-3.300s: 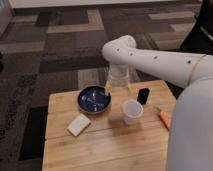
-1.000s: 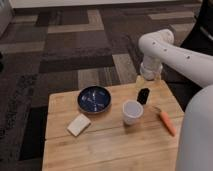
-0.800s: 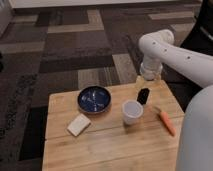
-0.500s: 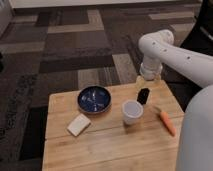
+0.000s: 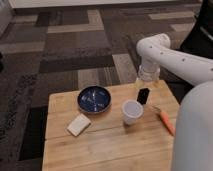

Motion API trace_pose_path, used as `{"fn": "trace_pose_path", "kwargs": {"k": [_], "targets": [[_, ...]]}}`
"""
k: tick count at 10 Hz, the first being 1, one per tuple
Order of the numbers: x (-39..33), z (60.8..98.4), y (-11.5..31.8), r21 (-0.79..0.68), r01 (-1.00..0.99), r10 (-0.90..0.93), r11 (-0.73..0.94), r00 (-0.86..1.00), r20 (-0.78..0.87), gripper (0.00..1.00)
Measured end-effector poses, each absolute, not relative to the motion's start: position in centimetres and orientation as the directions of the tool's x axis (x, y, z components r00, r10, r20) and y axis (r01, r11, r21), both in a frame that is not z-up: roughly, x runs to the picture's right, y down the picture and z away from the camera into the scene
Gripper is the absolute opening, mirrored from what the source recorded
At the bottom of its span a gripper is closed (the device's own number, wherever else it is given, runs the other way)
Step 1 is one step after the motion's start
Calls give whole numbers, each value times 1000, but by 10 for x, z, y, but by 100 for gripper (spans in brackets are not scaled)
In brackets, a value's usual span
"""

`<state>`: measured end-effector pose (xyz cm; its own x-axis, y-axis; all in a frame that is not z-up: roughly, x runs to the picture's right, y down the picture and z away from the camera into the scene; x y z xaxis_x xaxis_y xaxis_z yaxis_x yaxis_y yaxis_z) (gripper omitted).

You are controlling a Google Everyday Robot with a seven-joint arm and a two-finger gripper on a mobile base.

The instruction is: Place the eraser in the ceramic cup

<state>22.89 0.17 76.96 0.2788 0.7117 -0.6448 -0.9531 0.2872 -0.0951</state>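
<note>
The eraser [image 5: 144, 95] is a small black block standing upright on the wooden table [image 5: 105, 147], just right of and behind the ceramic cup [image 5: 132, 111]. The cup is white, round and upright near the table's middle right. My gripper [image 5: 148, 84] hangs from the white arm directly above the eraser. I cannot tell whether it touches the eraser.
A dark blue shallow bowl [image 5: 95, 99] sits left of the cup. A pale beige flat block [image 5: 79, 125] lies at the front left. An orange carrot [image 5: 166, 121] lies near the table's right edge. My white body fills the right side.
Since the earliest frame my arm has swung right, from between the bowl and the cup to above the eraser. Over the last second my arm has moved slightly left and down.
</note>
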Motion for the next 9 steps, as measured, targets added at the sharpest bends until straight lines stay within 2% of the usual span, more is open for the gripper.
{"fn": "trace_pose_path", "kwargs": {"k": [7, 8, 9], "targets": [[231, 802, 25, -113, -963, 699, 244, 255, -669, 64], [231, 804, 25, -116, -963, 698, 244, 257, -668, 58], [230, 806, 26, -117, -961, 693, 250, 262, -671, 38]]}}
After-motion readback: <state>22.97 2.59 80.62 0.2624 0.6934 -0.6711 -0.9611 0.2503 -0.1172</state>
